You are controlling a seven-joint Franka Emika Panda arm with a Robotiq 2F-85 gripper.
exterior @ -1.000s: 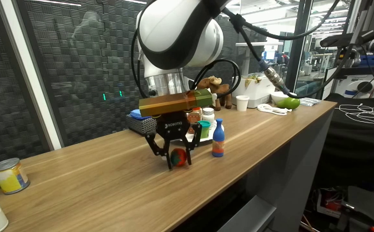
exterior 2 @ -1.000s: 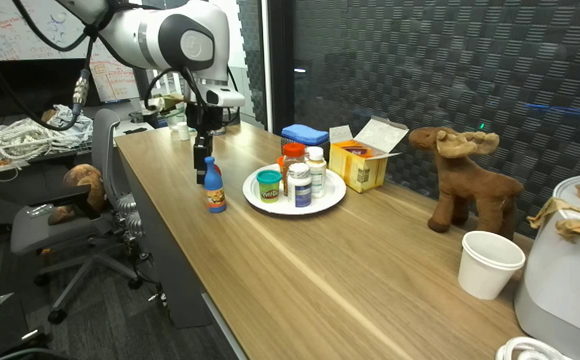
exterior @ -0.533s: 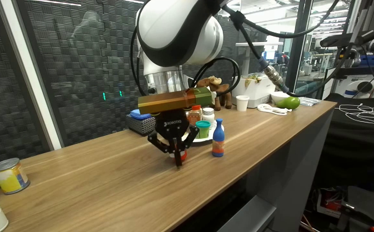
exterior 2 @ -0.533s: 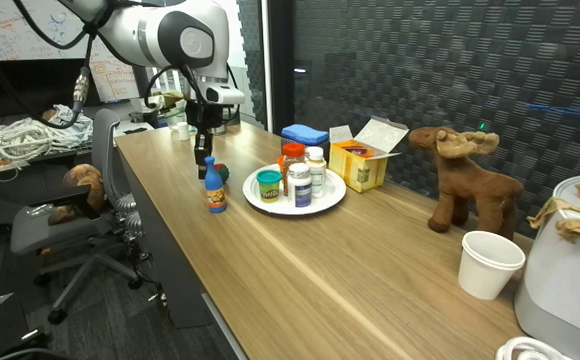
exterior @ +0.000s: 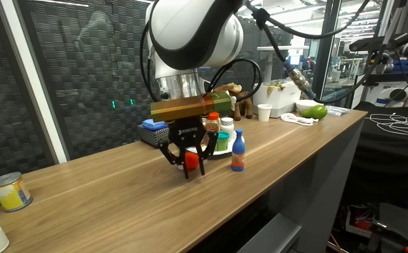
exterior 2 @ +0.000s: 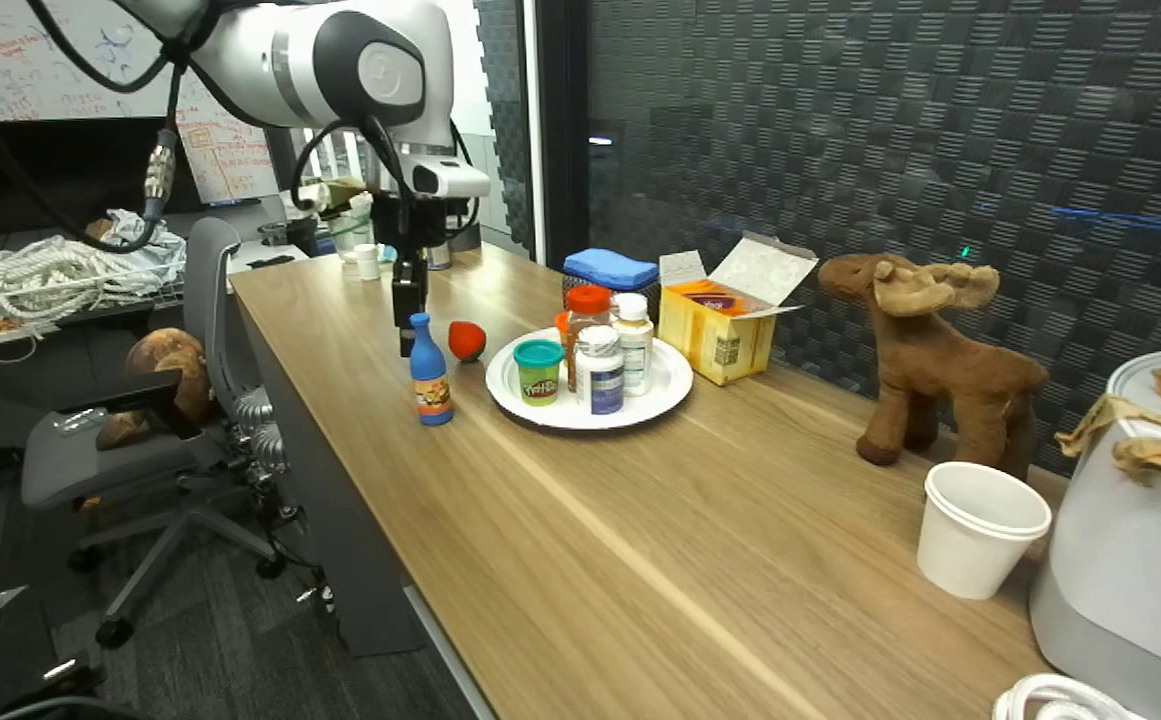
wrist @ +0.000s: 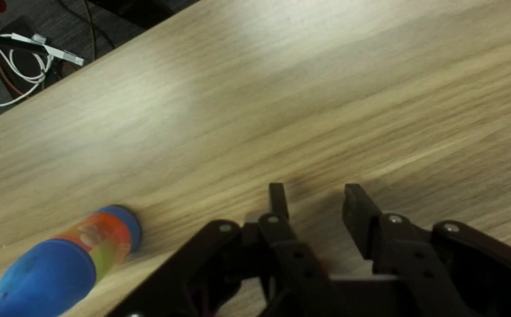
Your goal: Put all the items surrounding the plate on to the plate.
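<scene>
- Fingers (wrist: 361, 220): parted partway, nothing held. They hang low over the desk (exterior: 119, 200); can't tell if the tips touch it.
- Red roundish item (exterior 2: 466, 341): on the desk just beside the fingers, visible gap in an exterior view.
- Risk: looks round, so an off-centre squeeze probably pops it out or rolls it. Closing short just bites air.
- Blue bottle (exterior 2: 430, 370): upright on the desk, off the plate, near the red roundish item. Tall and slim; a sideways swing could tip it, maybe over the desk edge.
- Plate (exterior 2: 668, 385): carries green tub (exterior 2: 538, 375), red-capped jar (exterior 2: 588, 312), front white bottle (exterior 2: 600, 372) and rear white bottle (exterior 2: 636, 348), all upright, bunched up.
- Risk: crowded, so a low approach could topple something, and a round thing may roll off unless wedged.
- Yellow box (exterior 2: 722, 338) stands just beside the plate; limits clearance there.
</scene>
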